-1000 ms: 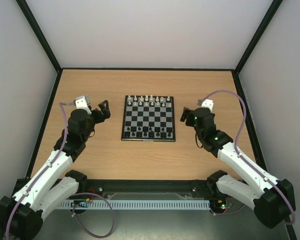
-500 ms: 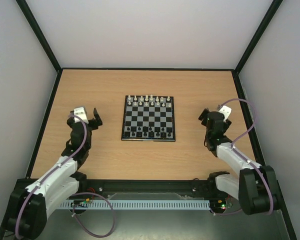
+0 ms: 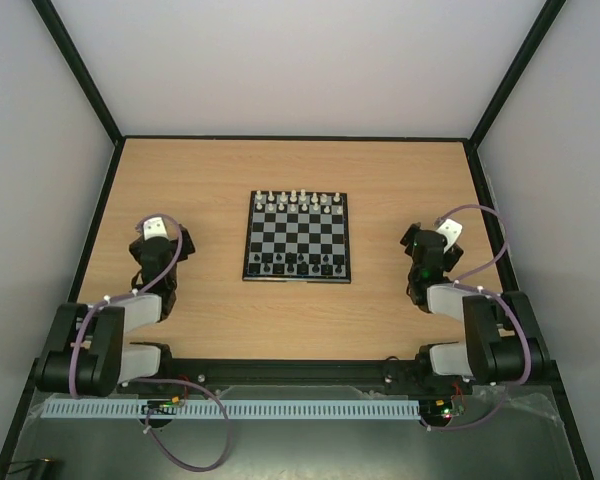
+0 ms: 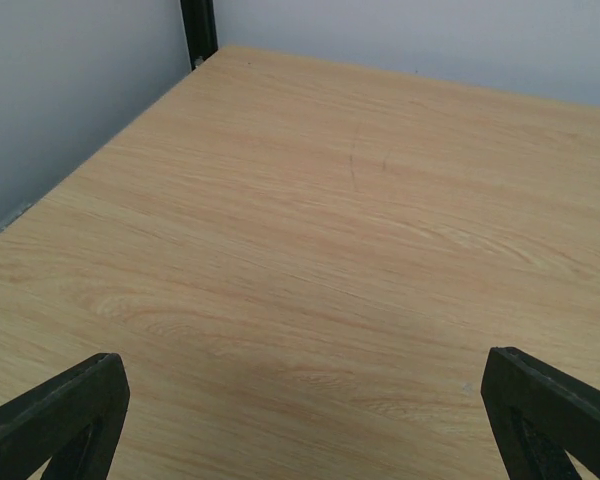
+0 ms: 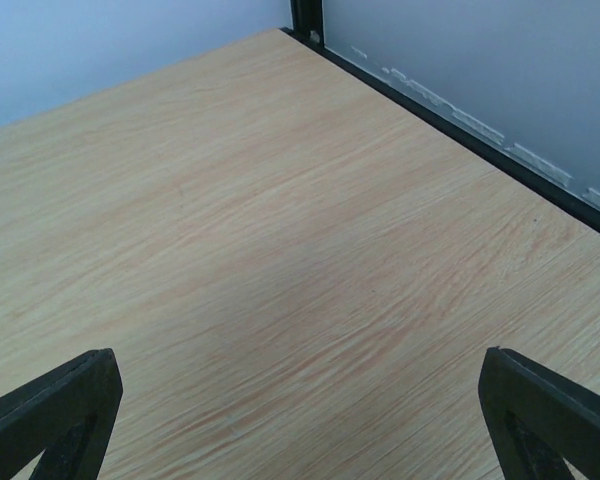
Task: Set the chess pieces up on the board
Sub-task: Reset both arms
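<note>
The board [image 3: 298,236] lies flat in the middle of the table. Tiny black chess pieces [image 3: 296,263] stand along its two near rows, and white pieces [image 3: 295,202] stand along its two far rows. My left gripper [image 3: 156,250] is left of the board, well apart from it, on a folded-back arm. In the left wrist view it [image 4: 300,400] is open and empty over bare wood. My right gripper [image 3: 421,252] is right of the board, also apart from it. In the right wrist view it [image 5: 300,400] is open and empty. Neither wrist view shows the board.
The wooden table [image 3: 220,170] is bounded by black frame rails and pale walls on three sides. The left wrist view shows the far left corner post [image 4: 198,30]. The right wrist view shows the right rail [image 5: 460,130] along the wall.
Both arms have drawn back from the board's sides toward their bases and folded up. Both grippers stay open and empty. The pieces have not moved.
</note>
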`<control>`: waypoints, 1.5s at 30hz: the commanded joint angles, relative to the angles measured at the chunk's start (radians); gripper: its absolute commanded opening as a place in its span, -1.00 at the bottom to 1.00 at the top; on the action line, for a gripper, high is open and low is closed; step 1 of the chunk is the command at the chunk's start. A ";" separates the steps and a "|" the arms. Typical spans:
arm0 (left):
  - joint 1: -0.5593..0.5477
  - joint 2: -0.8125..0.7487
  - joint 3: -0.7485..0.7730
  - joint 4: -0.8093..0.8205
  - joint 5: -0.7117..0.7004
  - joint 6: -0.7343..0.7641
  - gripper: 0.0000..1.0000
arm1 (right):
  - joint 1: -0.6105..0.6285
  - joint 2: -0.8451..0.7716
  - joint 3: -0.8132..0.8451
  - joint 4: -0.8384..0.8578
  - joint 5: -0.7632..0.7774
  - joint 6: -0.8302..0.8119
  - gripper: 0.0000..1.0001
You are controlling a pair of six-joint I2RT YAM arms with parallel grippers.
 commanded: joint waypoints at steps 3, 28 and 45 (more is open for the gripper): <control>0.038 0.134 0.090 0.180 0.051 0.001 0.99 | -0.015 0.083 -0.016 0.212 0.049 -0.064 0.97; 0.036 0.270 0.132 0.290 0.141 0.115 0.99 | -0.021 0.216 -0.083 0.476 -0.212 -0.198 0.97; 0.027 0.264 0.107 0.325 0.031 0.079 0.99 | -0.021 0.215 -0.077 0.461 -0.217 -0.196 0.97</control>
